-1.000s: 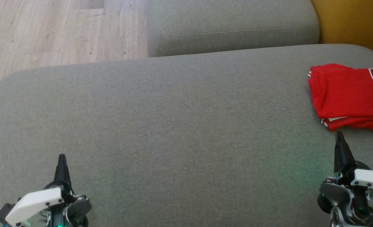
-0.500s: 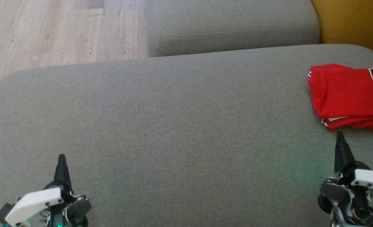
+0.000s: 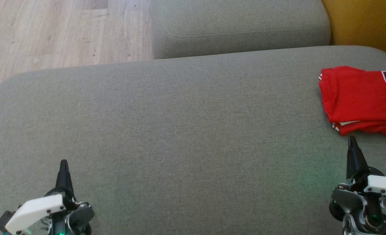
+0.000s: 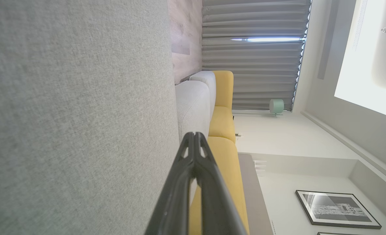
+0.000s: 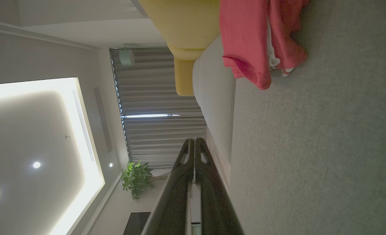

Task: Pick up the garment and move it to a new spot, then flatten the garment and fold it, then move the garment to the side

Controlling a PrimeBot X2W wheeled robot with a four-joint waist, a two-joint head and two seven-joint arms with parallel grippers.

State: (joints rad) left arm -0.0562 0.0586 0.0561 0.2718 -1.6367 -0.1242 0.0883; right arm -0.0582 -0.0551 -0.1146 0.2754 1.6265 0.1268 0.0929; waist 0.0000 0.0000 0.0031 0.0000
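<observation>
A folded red jersey (image 3: 359, 99) with a black number lies at the right edge of the grey cushion (image 3: 180, 130), partly cut off by the head view's border. It also hangs into the top of the right wrist view as red cloth (image 5: 248, 36). My right gripper (image 3: 352, 141) stands shut just below the jersey, a small gap of cushion between them, nothing held; its fingers (image 5: 194, 143) press together. My left gripper (image 3: 63, 163) rests shut at the lower left, far from the jersey, its fingertips (image 4: 194, 135) closed on nothing.
A second grey cushion (image 3: 238, 27) sits behind the main one. Wooden floor (image 3: 49, 32) lies at the upper left, beyond the cushion's rounded edge. A yellow sofa part (image 3: 365, 23) borders the upper right.
</observation>
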